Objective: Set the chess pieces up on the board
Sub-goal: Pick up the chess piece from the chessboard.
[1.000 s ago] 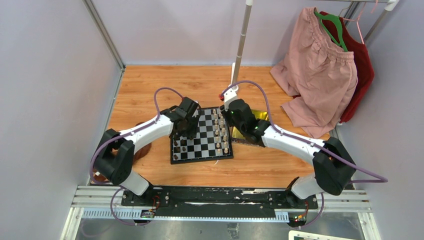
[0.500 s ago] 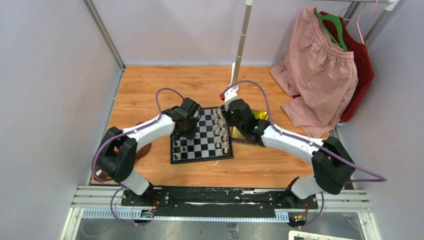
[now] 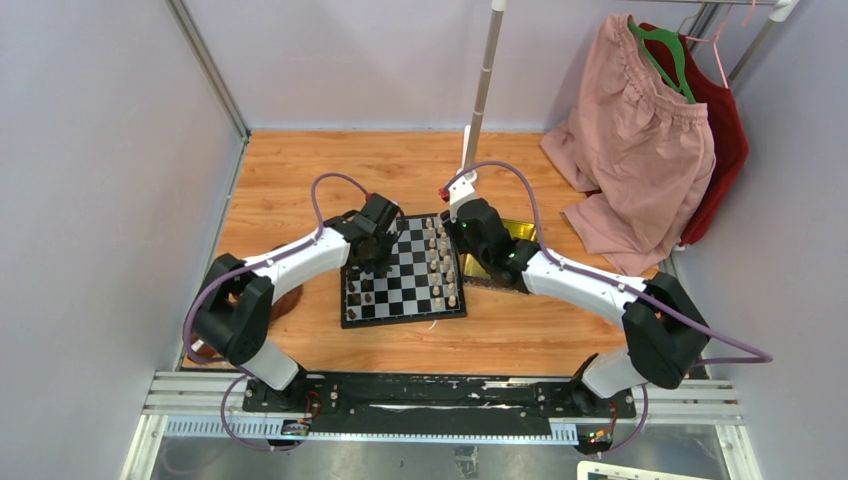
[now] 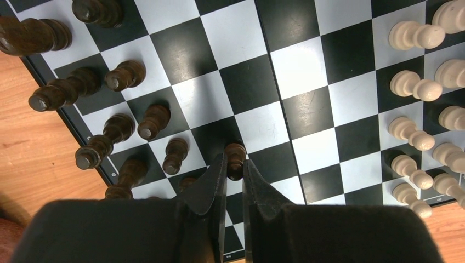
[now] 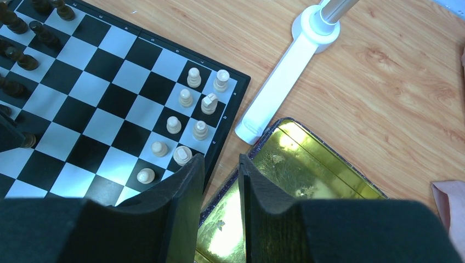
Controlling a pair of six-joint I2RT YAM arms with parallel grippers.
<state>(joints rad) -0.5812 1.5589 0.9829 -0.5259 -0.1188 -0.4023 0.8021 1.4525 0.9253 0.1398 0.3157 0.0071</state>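
The board [image 3: 408, 285] lies mid-table, with dark chess pieces [image 4: 153, 120] along its left side and cream ones [image 4: 408, 82] along its right. My left gripper [image 4: 234, 164] hangs over the board's left part, shut on a dark pawn [image 4: 236, 156] that stands near the dark rows. In the top view this gripper [image 3: 370, 255] hides the pawn. My right gripper [image 5: 222, 164] is open and holds nothing. It hovers over the gold tray's edge, right beside the board's [image 5: 104, 98] right edge, close to the cream pieces [image 5: 200, 130].
A white stand base [image 5: 279, 87] and its pole [image 3: 483, 80] rise just behind the board's far right corner. Pink and red clothes [image 3: 640, 130] hang at the back right. The gold tray [image 3: 500, 250] lies under the right arm. Grey walls enclose the wooden table [image 3: 300, 170].
The left gripper's jaws have closed onto the dark pawn, and that arm has shifted slightly. The right arm has not moved.
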